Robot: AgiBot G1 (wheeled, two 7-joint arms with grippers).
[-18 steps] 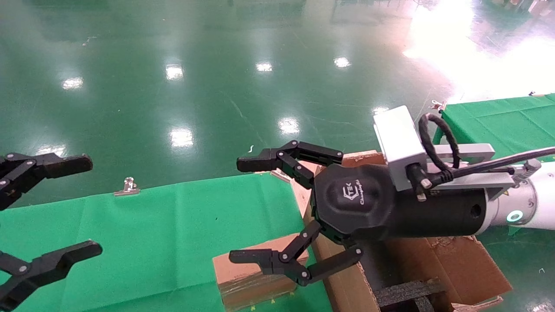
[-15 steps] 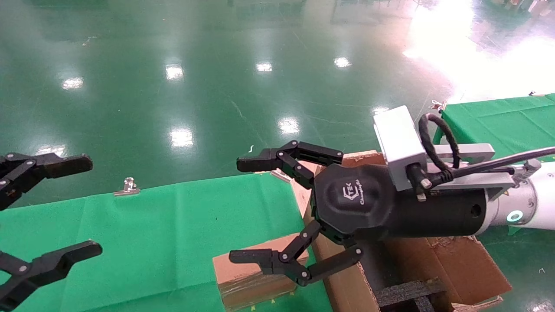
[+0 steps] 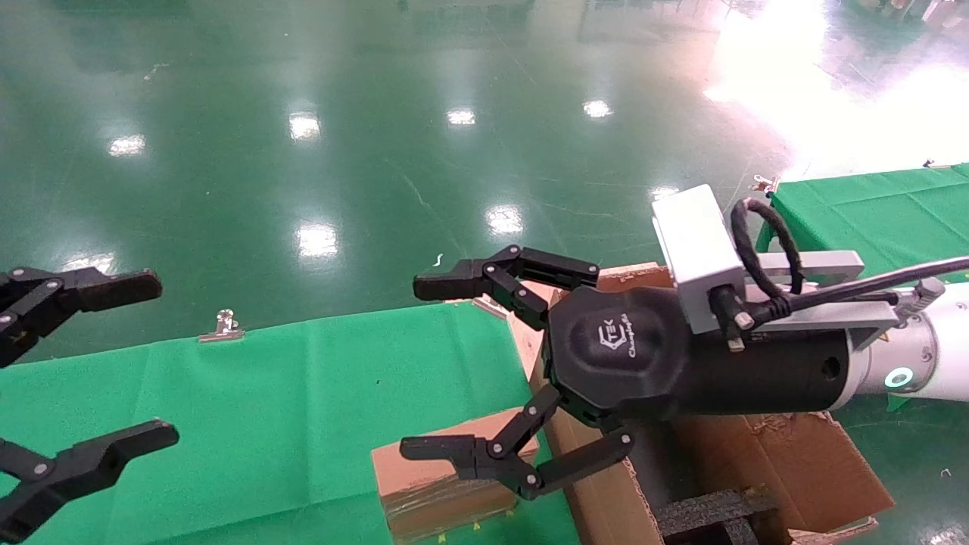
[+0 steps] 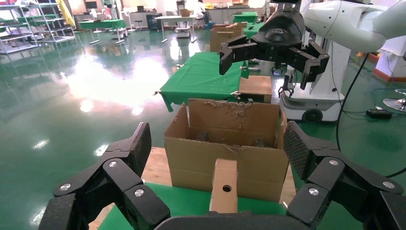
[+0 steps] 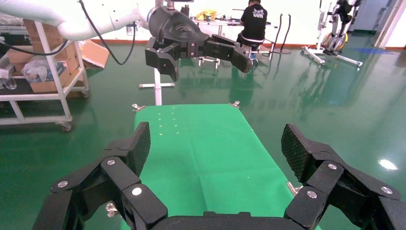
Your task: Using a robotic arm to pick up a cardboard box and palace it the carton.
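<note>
box: small closed brown cardboard box [image 3: 443,484] with clear tape, lying on the green-cloth counter [image 3: 288,393] at its near edge, just beside the carton's left wall. Left wrist view shows a round hole in its top face [image 4: 225,188]. Nothing is gripping it.

carton: large brown corrugated carton [image 3: 795,462] with ragged flaps, black foam inserts [image 3: 711,511] inside, at the counter's right edge. Top is open, box not in it.

right pincer: white tubular arm with green ring light [image 3: 901,378], black body, grey camera block; right pincer [image 3: 443,367] hangs above the box and the carton's left wall, pointing left over the counter. Fingers spread wide, released, holding nothing. Lower finger [image 3: 454,450] overlaps the box in the head view; my read is it sits above the box and clear of it, but contact can't be ruled out from here.

left pincer: bare black left pincer [image 3: 113,363] over the counter's left edge, well apart from the box, also spread and empty. Looks parked.

clip: small metal clip [image 3: 224,325] on the counter's far edge, irrelevant.

step: pre-grasp, I'd say. Pick not yet done.

next move: right pincer needs to drop and line its fingers across the box's narrow sides, then clamp. Carton wall is right beside the box, so there's little room for the finger on that side; it could snag the flap. After that: lift over the wall, set down between the foam inserts.
</note>
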